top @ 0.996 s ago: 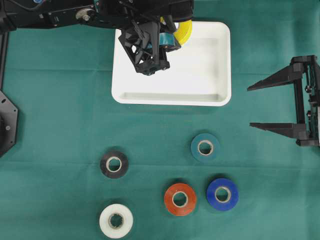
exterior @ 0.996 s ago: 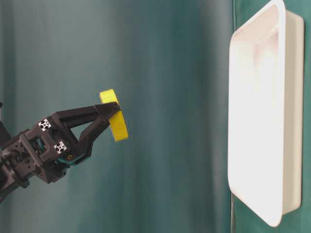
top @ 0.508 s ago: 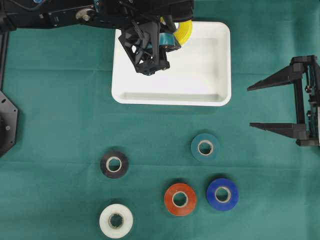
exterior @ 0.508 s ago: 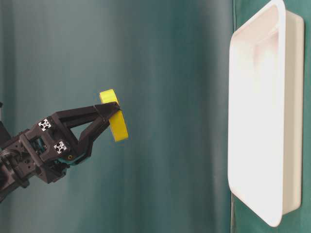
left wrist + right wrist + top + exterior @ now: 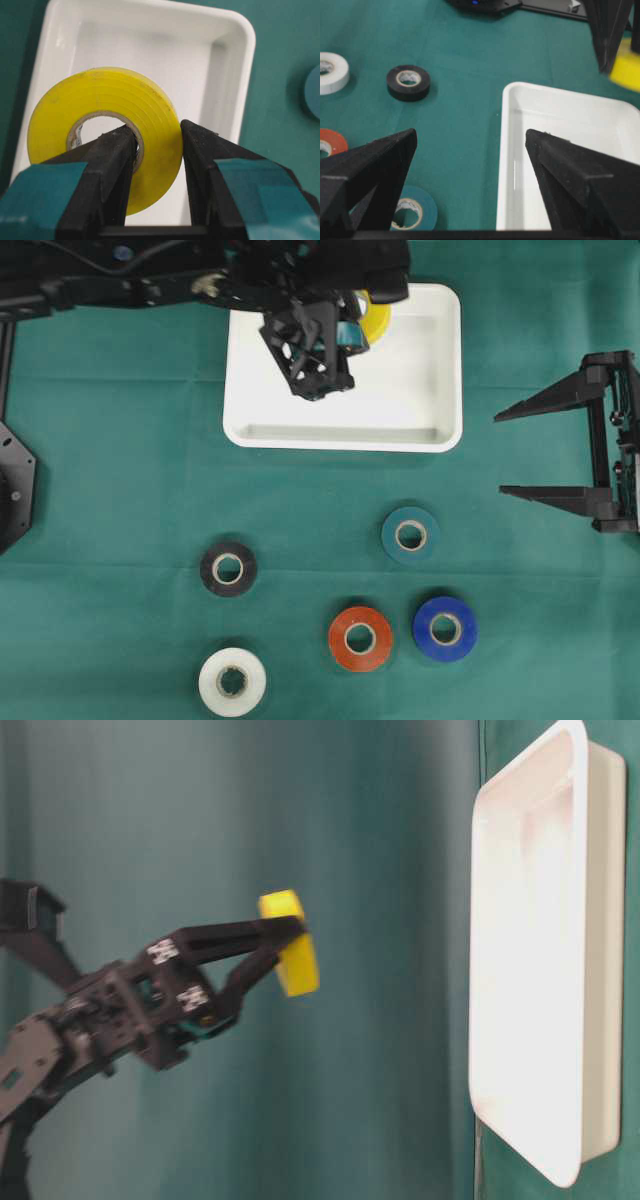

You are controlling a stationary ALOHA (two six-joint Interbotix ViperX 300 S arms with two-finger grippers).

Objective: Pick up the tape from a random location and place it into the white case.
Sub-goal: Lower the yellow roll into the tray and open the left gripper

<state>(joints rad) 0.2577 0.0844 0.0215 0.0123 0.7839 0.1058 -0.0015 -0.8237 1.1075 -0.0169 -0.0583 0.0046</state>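
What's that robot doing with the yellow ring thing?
The left pincer is shut on a yellow tape roll, holding it in the air above the white case, not dropped in yet. The right pincer waits open off to the side. Five more rolls lie on the green cloth.

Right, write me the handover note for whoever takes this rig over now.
Left end effector: shut on the yellow tape, one finger through its core, held above the white case.
Right end effector: open, idle at the right, holding nothing.
On the cloth: black, white, red, blue and teal rolls.
Done: yellow roll picked and carried over the case.
Left: lower and release it; nothing shows inside the case.
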